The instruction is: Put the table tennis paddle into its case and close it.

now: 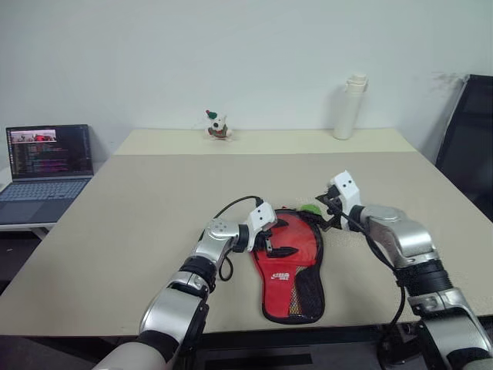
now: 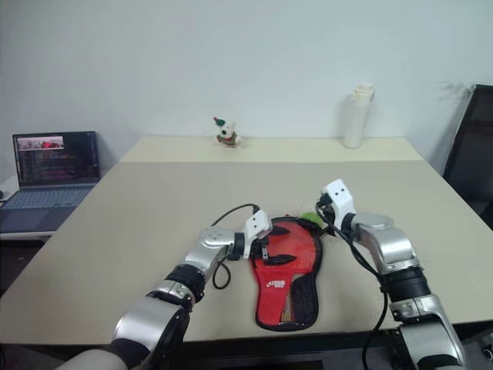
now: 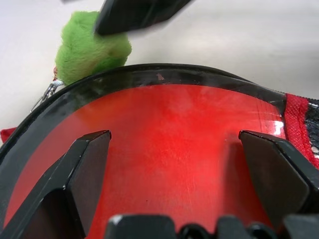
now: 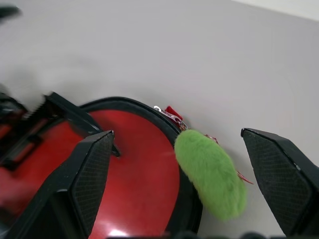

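Paddle [image 3: 169, 144] sits w/ its round head in the case [image 1: 293, 289] mid-bench [image 1: 139, 223], both pincers wide & empty, left pincer [image 1: 279, 247] over head, right pincer [image 1: 330, 206] by green tag [image 4: 212, 172]; case prob. soft, floppy, light, so pin fabric, pull tag.

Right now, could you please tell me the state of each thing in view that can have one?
Paddle: red face exposed, lying in the case.
Case: flat on the table, unzipped at the head.
Green pull tag: resting on the table.
Left gripper: open over the paddle.
Right gripper: open above the tag.
Laptop: open, screen lit.
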Motion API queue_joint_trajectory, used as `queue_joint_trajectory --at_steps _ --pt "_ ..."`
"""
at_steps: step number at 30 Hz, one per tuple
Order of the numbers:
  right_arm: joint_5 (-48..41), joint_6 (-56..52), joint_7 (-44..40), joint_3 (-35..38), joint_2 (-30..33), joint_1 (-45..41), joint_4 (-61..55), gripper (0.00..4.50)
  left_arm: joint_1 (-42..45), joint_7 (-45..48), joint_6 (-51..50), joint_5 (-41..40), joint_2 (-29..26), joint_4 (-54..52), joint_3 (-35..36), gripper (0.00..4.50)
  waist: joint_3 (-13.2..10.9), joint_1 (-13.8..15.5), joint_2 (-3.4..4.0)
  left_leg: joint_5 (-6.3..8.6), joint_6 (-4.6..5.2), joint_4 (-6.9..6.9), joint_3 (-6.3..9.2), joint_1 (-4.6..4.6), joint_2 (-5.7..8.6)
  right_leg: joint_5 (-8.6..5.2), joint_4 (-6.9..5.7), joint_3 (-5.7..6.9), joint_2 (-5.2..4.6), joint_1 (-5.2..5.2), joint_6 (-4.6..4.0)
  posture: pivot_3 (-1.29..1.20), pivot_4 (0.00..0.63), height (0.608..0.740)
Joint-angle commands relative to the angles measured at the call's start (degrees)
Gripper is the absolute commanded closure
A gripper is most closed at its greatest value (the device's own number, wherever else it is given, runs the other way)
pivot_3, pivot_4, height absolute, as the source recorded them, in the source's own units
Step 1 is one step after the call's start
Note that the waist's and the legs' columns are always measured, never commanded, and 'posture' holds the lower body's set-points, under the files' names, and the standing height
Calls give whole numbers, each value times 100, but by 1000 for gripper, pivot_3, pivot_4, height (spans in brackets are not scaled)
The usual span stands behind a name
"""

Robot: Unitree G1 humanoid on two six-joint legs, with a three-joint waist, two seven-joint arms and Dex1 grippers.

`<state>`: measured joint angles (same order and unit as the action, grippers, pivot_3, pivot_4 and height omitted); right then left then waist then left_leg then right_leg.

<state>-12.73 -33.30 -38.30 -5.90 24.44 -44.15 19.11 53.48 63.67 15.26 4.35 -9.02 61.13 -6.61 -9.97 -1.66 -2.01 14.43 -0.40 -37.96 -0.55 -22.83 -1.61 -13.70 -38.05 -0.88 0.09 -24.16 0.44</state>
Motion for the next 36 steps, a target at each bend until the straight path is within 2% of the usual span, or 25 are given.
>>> queue_joint_trajectory --at_steps 1,3,6,15,17,27,36 --pt "311 557 68 -41 -62 -271 561 0 -160 65 -77 -8 -26 -145 -115 32 0 -1 0 0 0 0 -1 0 0 2 0 0 -1 0 -4 0 150 740" --pt "456 743 164 -27 -126 -365 921 0 -209 73 -93 -18 -29 -206 -140 32 0 -2 1 0 0 1 -3 1 1 11 0 0 -2 0 -19 0 150 740" --pt "615 990 349 54 -193 -524 1375 645 -269 71 -128 -34 -42 -290 -170 0 0 -4 1 0 0 1 -2 2 -1 12 -1 -1 -2 0 -20 0 150 740" --pt "646 983 280 170 -164 -434 1277 3924 -375 71 -212 -30 -25 -383 -255 0 1 -3 2 0 0 1 -2 2 0 12 -1 -3 -2 0 -21 0 150 740" --pt "653 947 278 191 -145 -377 1185 4492 -388 81 -242 -22 -13 -379 -276 0 1 -3 3 0 0 1 -2 2 -1 12 -1 -3 -2 0 -21 0 150 740" --pt "626 448 362 451 227 245 126 4492 -443 46 -433 -74 83 -323 -256 0 4 1 6 0 0 0 0 2 0 12 0 -2 -7 4 -20 0 150 740" --pt "227 -631 -84 804 1219 1868 -2072 4492 -392 -83 -491 -105 166 -221 -277 0 11 116 18 0 0 0 2 -1 8 -5 6 0 -12 7 9 0 150 740"
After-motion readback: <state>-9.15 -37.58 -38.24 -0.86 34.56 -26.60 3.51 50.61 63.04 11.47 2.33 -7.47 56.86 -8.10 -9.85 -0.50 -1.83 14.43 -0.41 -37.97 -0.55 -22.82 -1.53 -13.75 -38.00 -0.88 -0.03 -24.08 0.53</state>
